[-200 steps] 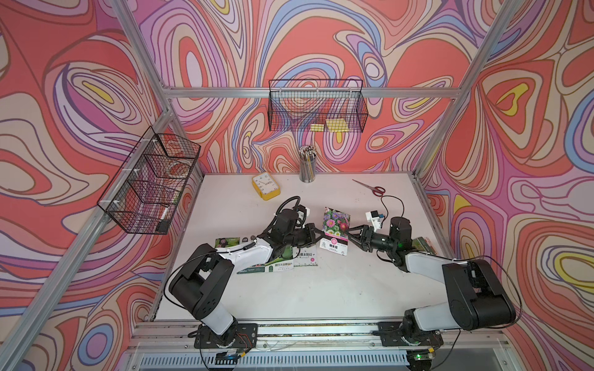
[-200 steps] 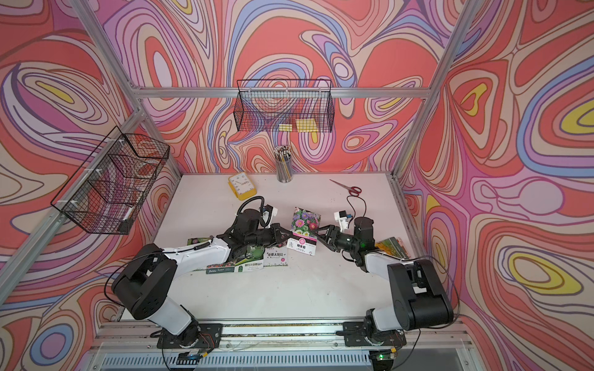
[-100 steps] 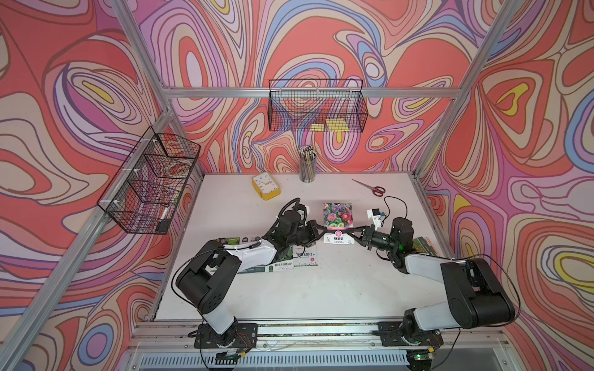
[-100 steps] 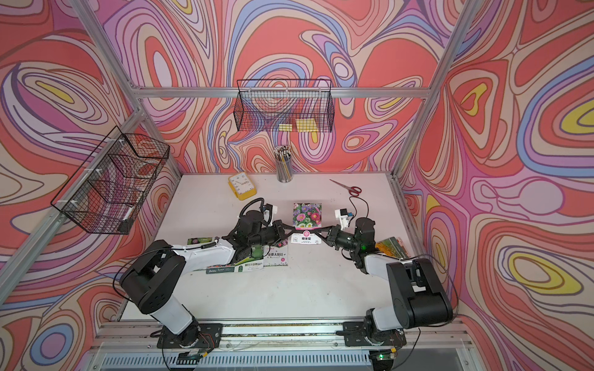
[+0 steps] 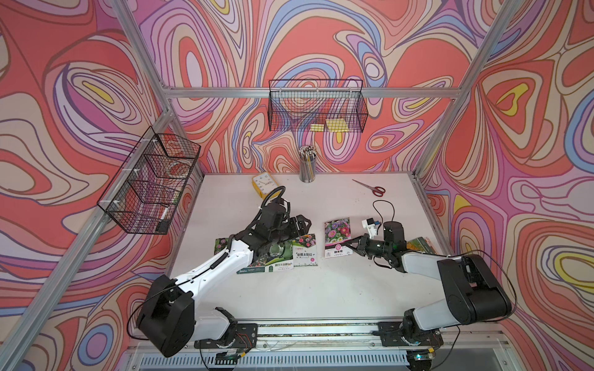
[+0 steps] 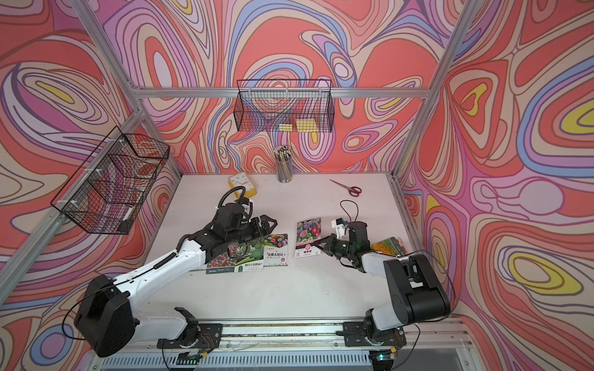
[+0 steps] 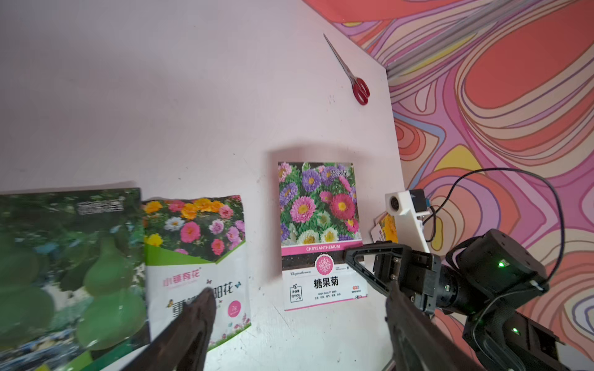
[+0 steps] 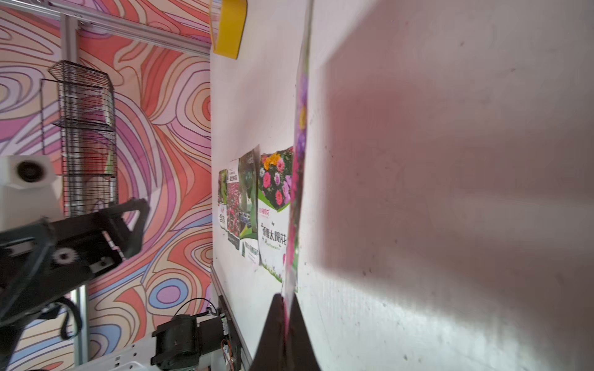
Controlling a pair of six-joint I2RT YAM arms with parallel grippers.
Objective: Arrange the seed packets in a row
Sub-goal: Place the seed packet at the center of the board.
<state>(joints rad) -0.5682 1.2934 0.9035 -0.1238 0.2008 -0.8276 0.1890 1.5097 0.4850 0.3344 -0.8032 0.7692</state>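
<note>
Both top views: chrysanthemum packet (image 5: 337, 237) lengthwise front-to-back

the left arm (image 5: 221, 263) stretches from the near edge diagonally across the worktop (image 5: 289, 295), forearm low and wrist bent. the left gripper (image 5: 300, 226) hangs well above the surface, and in the left wrist view its fingers (image 7: 193, 321) stand wide apart with nothing between them. the right arm (image 5: 421, 265) sits folded low, its forearm pointing across toward the left arm. the right gripper (image 5: 351, 249) is rolled onto its side, its fingers (image 8: 273, 327) pressed together on the edge of a seed packet (image 5: 337, 237).
</note>
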